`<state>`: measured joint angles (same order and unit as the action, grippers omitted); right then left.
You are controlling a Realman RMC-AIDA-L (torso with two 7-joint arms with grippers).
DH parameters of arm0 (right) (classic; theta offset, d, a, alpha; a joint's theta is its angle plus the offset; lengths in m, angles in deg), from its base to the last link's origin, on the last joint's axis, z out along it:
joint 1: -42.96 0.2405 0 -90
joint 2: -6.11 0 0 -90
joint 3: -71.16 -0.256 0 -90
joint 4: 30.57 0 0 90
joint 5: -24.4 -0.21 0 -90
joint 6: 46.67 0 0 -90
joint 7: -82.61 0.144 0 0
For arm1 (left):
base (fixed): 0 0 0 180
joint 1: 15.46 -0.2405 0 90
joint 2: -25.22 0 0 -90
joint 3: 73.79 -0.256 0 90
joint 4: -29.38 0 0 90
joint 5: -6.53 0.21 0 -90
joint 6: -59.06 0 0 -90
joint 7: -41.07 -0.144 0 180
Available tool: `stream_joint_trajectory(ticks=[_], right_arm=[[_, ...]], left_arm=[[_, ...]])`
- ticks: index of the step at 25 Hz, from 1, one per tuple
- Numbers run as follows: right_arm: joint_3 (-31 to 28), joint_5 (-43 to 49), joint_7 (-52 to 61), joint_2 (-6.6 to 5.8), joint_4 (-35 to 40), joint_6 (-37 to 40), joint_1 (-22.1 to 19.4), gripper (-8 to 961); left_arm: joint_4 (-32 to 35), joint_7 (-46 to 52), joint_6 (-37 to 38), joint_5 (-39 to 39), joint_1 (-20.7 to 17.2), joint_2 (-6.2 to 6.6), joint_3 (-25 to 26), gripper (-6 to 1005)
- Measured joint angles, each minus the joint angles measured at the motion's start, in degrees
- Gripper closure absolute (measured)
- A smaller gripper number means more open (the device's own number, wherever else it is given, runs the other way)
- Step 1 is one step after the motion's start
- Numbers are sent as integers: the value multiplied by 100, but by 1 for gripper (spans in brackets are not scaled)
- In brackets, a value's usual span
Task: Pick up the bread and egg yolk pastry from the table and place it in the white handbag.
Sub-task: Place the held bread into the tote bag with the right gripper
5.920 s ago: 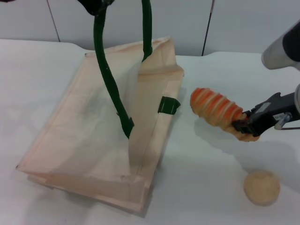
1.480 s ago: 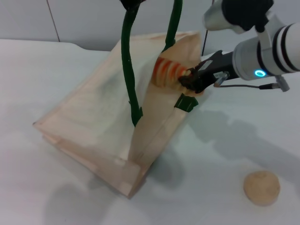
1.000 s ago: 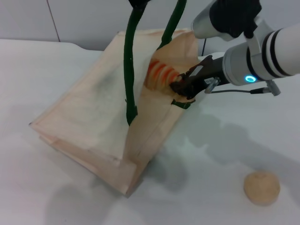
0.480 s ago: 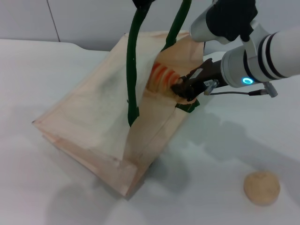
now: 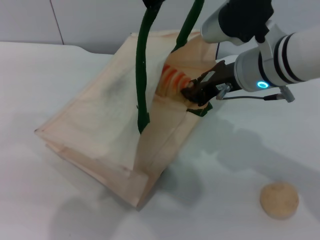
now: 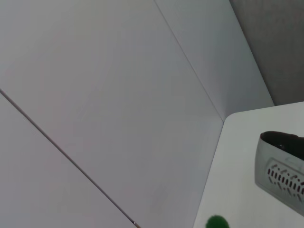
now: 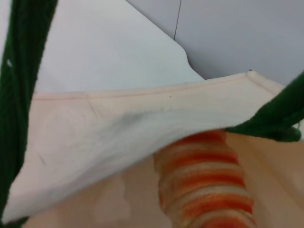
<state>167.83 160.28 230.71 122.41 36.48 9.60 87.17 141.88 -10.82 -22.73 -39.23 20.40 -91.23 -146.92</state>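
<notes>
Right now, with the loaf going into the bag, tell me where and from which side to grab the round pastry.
Take the egg yolk pastry across its widest middle, coming straight down from above with the right hand once it lets go of the bread. The pastry is a low round ball lying alone on the table, with open space all around it, so probably any finger direction works.
</notes>
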Motion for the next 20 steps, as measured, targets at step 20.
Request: stream_joint_trajectory(ticks=[20], right_arm=[[65,-578,-337,-13,-306,-86,210,709]], left_arm=[[-48,-21,102,-4,8,0,-114,861]])
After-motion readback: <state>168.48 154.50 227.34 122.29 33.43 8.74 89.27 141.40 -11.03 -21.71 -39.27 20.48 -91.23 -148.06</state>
